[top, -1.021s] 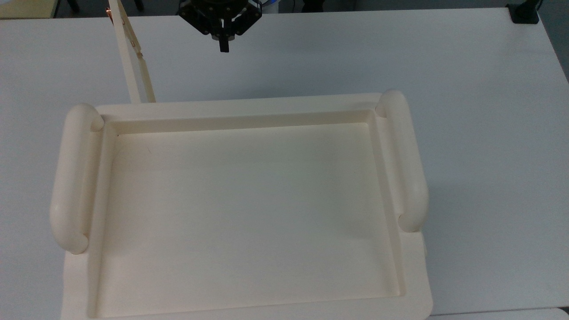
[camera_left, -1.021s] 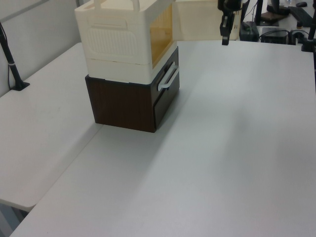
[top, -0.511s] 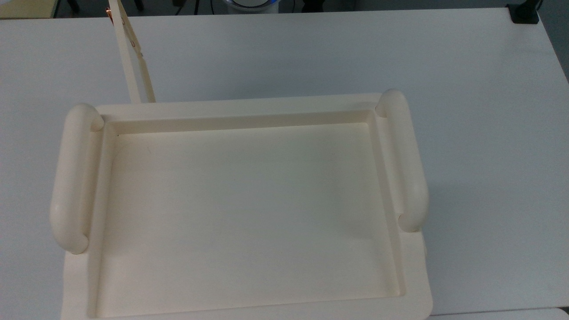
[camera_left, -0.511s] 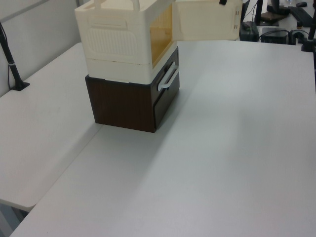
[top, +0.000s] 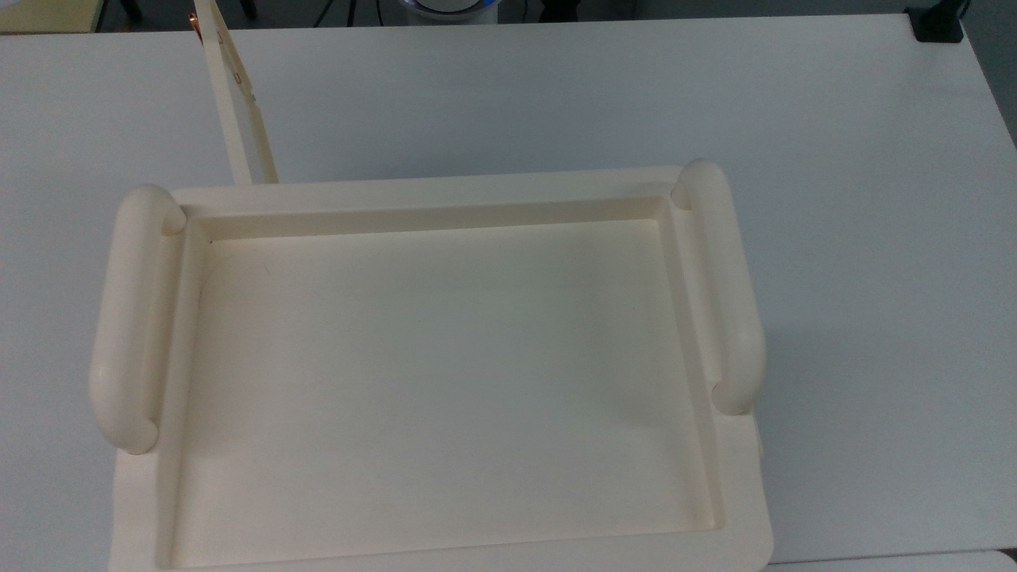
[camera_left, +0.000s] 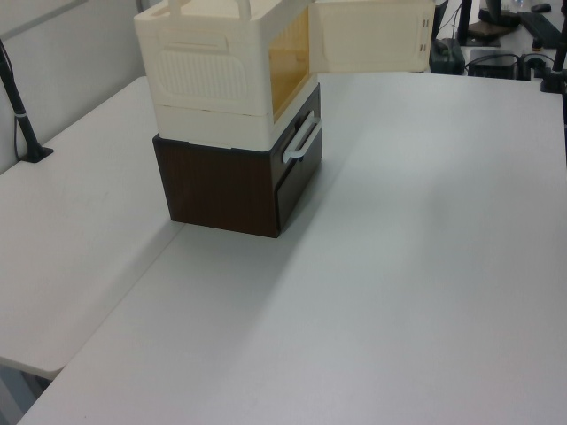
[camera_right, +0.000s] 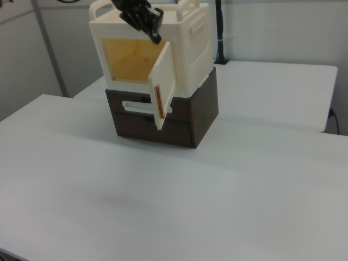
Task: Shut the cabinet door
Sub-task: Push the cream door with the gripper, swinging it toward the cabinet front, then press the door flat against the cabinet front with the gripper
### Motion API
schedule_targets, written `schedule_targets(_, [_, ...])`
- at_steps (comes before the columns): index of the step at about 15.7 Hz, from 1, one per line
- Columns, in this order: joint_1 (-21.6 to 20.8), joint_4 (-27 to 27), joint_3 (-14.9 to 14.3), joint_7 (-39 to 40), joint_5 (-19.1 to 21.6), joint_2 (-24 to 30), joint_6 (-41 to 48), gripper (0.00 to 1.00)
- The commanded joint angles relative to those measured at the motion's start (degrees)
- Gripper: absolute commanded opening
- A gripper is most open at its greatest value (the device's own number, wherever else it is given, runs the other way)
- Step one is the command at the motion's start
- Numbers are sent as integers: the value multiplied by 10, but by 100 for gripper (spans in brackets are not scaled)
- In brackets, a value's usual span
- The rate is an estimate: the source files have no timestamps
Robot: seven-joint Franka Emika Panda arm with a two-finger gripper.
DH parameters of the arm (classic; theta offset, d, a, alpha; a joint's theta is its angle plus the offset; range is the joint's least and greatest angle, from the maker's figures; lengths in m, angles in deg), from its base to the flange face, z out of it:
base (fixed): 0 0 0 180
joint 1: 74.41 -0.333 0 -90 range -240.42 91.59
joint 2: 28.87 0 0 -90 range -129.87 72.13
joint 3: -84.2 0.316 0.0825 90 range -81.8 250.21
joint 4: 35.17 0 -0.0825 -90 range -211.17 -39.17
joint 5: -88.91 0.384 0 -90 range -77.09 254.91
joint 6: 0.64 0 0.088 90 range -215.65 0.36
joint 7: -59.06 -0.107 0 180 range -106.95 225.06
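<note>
The cream cabinet (camera_left: pixel 221 71) stands on a dark brown drawer unit (camera_left: pixel 221 186). Its cabinet door (camera_right: pixel 163 81) hangs open, swung out from the amber-lit opening (camera_right: pixel 128 60), with a coppery strip on its free edge. In the top view the cabinet door (top: pixel 238 103) is a thin strip running from the cabinet's top (top: pixel 445 199) toward the upper left. In the left view the cabinet door (camera_left: pixel 372 35) shows as a flat panel. My gripper (camera_right: pixel 156 37) hangs black and shut just above the door's top edge, in front of the opening, holding nothing.
The drawer unit has a white handle (camera_left: pixel 303 140) facing the open table. A black clamp pole (camera_left: pixel 22 115) stands on the left view's left, and another pole (camera_right: pixel 219 32) rises behind the cabinet. A black mount (top: pixel 937 24) sits at the table's far corner.
The gripper has left the top view and the left view, where it hung beside the door a second ago. The door stands at the same angle.
</note>
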Motion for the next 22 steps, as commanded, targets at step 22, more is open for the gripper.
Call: schedule_targets(22, [-82, -41, -18, -14, 79, -26, 18, 0])
